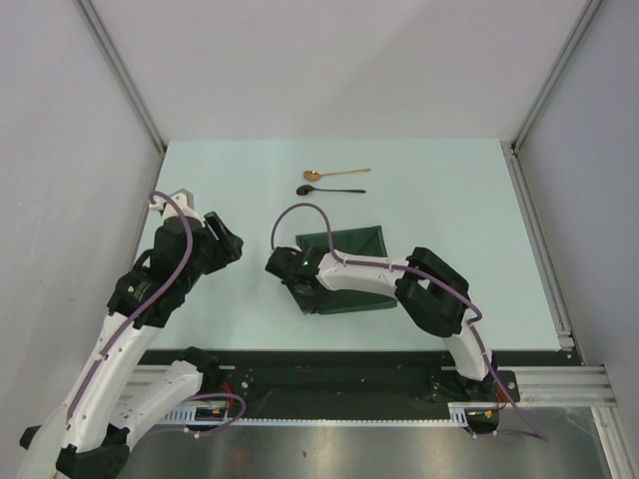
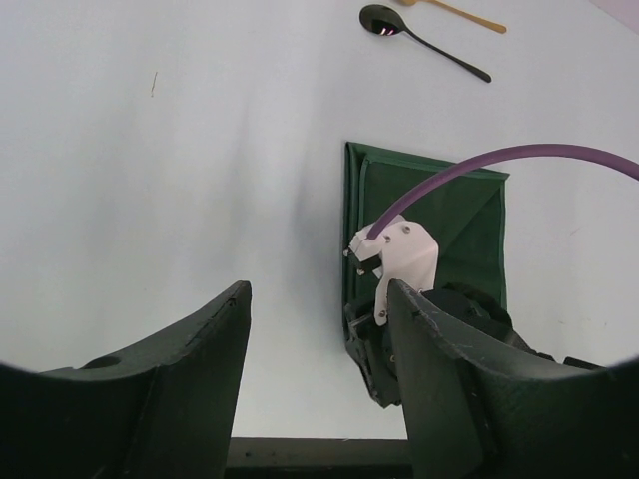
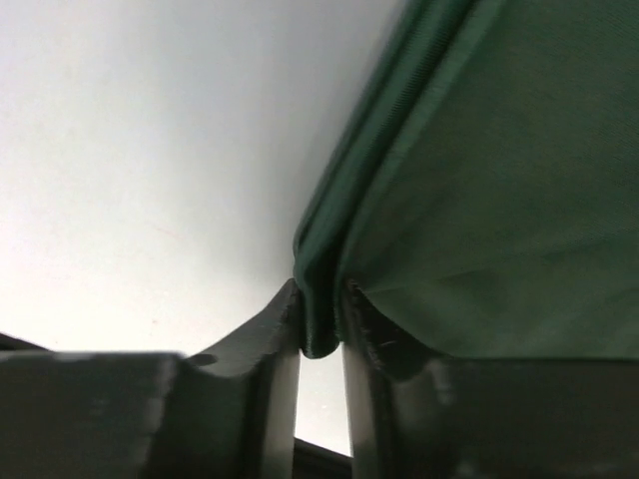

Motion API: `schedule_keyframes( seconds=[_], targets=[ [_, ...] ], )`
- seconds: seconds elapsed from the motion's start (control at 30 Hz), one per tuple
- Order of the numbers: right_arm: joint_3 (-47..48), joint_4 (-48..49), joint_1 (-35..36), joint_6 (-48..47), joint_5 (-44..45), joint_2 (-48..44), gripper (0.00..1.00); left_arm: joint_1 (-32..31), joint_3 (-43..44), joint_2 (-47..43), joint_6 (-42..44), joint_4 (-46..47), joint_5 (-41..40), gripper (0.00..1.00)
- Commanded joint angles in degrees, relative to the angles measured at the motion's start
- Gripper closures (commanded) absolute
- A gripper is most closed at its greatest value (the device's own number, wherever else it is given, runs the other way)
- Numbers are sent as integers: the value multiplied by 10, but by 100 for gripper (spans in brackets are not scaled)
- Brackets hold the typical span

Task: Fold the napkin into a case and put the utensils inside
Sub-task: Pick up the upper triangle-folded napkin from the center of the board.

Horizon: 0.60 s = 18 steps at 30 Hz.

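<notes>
Napkin [image 1: 349,241] [image 2: 449,239] [image 3: 499,200]: dark green cloth, part-folded into a layered, roughly square shape. It lies flat at the centre of the top view, below the spoons and apart from them.
Right gripper [image 1: 303,291] [image 3: 319,309]: at the cloth's lower-left corner in the top view. Its jaws stand narrow, and the layered edge is pinched between the two fingers.
Left gripper [image 1: 228,244] [image 2: 318,294]: left of centre in the top view, off the cloth. Its jaws stand wide with nothing between them.
Black spoon [image 1: 334,190] [image 2: 424,40]: upper centre of the top view, lying flat with its bowl to the left.
Gold spoon [image 1: 337,174] [image 2: 464,14]: just above the black one and parallel to it.
Step in hand: folding, by my reading. The cloth is not yet a narrow case, and neither spoon is touched.
Next move: probably to lift the pinched edge and carry it across the cloth. That calls for a firm hold so the layers do not slip apart.
</notes>
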Motion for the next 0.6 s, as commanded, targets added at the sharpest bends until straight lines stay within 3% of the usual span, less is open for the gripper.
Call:
schedule_keyframes(
  seconds=[0.0,0.13,0.2,0.27,0.37,0.4,0.57],
  targets=[
    [-53,22,-11,4,-6,43,80,4,-9,-2,12,12,8,37],
    [-50,32,-12,-6,4,26,90,13,-16,17,13,17,32,34],
    [-53,44,-12,-5,5,5,96,24,-22,35,10,29,63,27],
    [-51,51,-13,-9,-1,-12,100,59,-32,68,6,43,107,27],
    [-55,67,-15,-12,-9,-33,100,114,-61,134,-9,107,227,26],
    [-64,76,-15,-11,-9,-39,100,138,-69,162,-15,121,304,27],
    [-87,94,-19,-15,-16,-77,100,159,-80,287,-26,193,370,25]
  ],
)
